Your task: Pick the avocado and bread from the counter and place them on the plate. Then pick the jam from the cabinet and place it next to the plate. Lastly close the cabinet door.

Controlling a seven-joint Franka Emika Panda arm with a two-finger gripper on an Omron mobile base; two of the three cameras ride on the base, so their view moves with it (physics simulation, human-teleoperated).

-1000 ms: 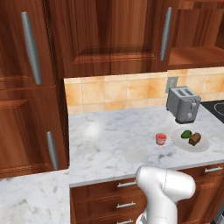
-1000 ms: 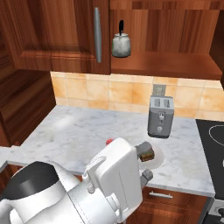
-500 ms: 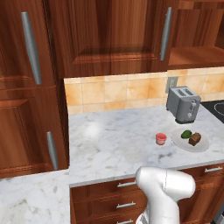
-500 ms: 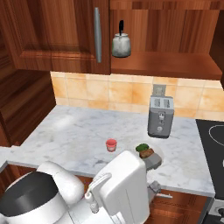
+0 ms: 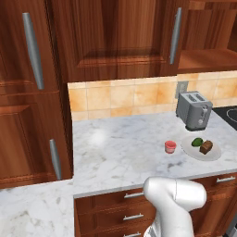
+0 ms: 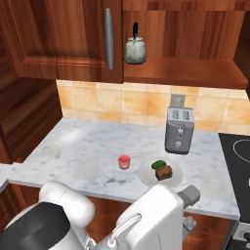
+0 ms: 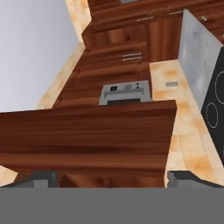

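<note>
Progress: avocado and bread already lie together on the plate; the jam stands on the bench just beside the plate. Judged from this, only the closing of the cabinet door is left.

Pincer: its two dark tips stand wide apart at the bottom of the hand view with nothing between them, so it is open and carries nothing.

Door: a reddish-brown wooden panel lies straight ahead of the pincer and close to it, spanning most of the space between the tips; it looks like the edge of the cabinet door, though that cannot be told for sure.

Cabinet: in the right base view the compartment beside the bar handle stands open, with a grey-green kettle on its shelf.

Task things from the pincer: plate, jam, avocado and bread all sit well apart from it, down on the bench and outside what the hand camera sees ahead.

Other: a toaster stands behind the plate, near it.

Next step, as a judgement: push the panel ahead until the open compartment is covered.
</note>
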